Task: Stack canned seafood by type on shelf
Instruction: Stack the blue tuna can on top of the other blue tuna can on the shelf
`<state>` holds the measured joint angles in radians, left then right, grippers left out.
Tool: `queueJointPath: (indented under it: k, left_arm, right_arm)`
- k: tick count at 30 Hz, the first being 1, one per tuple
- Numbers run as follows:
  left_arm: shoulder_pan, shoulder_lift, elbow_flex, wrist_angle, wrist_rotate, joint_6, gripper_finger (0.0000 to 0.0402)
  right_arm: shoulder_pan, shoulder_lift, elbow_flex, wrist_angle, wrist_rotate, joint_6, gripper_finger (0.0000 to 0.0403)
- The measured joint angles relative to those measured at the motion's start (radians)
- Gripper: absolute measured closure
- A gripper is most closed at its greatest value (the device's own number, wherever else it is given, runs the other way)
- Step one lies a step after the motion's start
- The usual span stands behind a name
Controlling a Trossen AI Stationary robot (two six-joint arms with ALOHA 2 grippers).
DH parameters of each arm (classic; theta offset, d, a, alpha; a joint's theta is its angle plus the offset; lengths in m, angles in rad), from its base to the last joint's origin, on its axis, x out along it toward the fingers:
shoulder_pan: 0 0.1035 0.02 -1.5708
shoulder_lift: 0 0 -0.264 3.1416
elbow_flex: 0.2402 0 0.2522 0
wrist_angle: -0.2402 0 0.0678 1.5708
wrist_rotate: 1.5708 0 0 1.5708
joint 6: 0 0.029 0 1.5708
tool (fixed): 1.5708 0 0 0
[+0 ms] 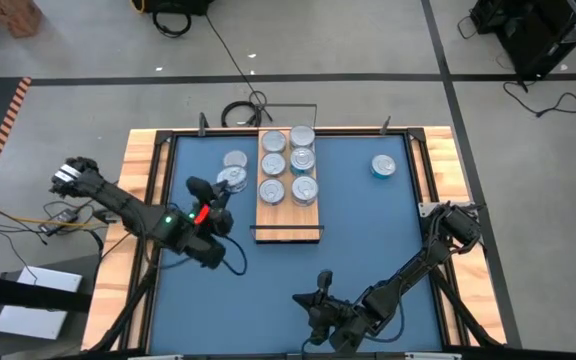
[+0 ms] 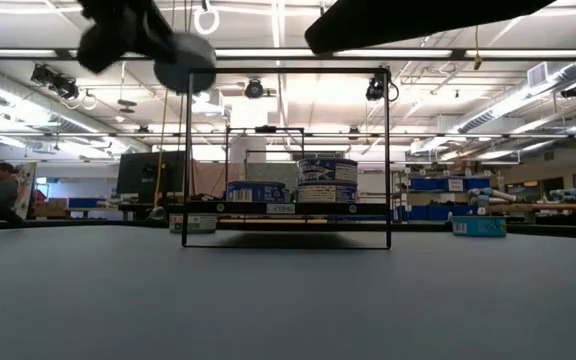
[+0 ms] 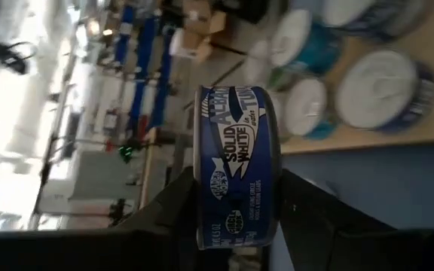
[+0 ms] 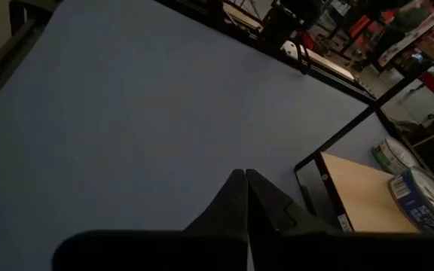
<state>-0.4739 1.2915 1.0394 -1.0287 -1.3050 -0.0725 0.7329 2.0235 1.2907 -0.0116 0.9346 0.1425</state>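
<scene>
Left gripper (image 1: 226, 188): raised above the blue table surface (image 1: 368, 240), just off the 9 o'clock edge of the long light-wood shelf board with thin black metal frame (image 1: 289, 220). Jaws clamped on a short round dark-blue tin (image 3: 236, 169), held on edge between the two dark fingers (image 3: 307, 207). Label text legible in the left wrist view: "SOLID WHITE", "ALBA…" and "TUN…", with a fish emblem below. Smaller print too small to read.

On the table beside the held tin, toward 12 o'clock: a short round silver-topped tin (image 1: 235, 159), just off the board's 9 o'clock edge.

On the shelf board: six silver-topped tins in two columns of three, crowded toward the 12 o'clock end. Left column nearest tin (image 1: 271, 190); right column nearest tin (image 1: 305, 188), with dark-blue sides. Low view: a dark-blue-sided stack (image 2: 327, 180) standing taller than the lower tin (image 2: 256, 190) beside it; label print there unreadable. 6 o'clock end of the board bare.

Lone teal-blue-sided round tin (image 1: 383, 165): on the table well apart from the board, toward 3 o'clock; seen in the low view as a small teal tin (image 2: 479, 226).

Right gripper (image 1: 318, 300): near the table's 6 o'clock edge, well apart from the board and all tins. Jaws together, fingertips (image 4: 239, 181) touching, holding nothing.
</scene>
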Motion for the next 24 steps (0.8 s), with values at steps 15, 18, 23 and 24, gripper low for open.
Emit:
queueJointPath:
  k: [15,18,23,24]
  left_arm:
    - [0.306,-0.137,-0.427,1.109,0.567,1.035,0.025]
    - [0.363,-0.118,-0.453,1.189,0.646,1.068,0.025]
    - [0.426,-0.084,-0.456,1.282,0.755,1.1,0.025]
    - [0.437,-0.071,-0.456,1.288,0.773,1.1,0.025]
  right_arm:
    - [-0.009,0.0,0.0,-0.123,-0.023,0.082,0.0401]
    - [-0.009,0.001,0.0,-0.149,-0.023,0.102,0.0401]
    - [-0.012,0.001,0.0,-0.176,-0.023,0.119,0.0401]
    - [-0.013,0.001,0.0,-0.176,-0.024,0.119,0.0401]
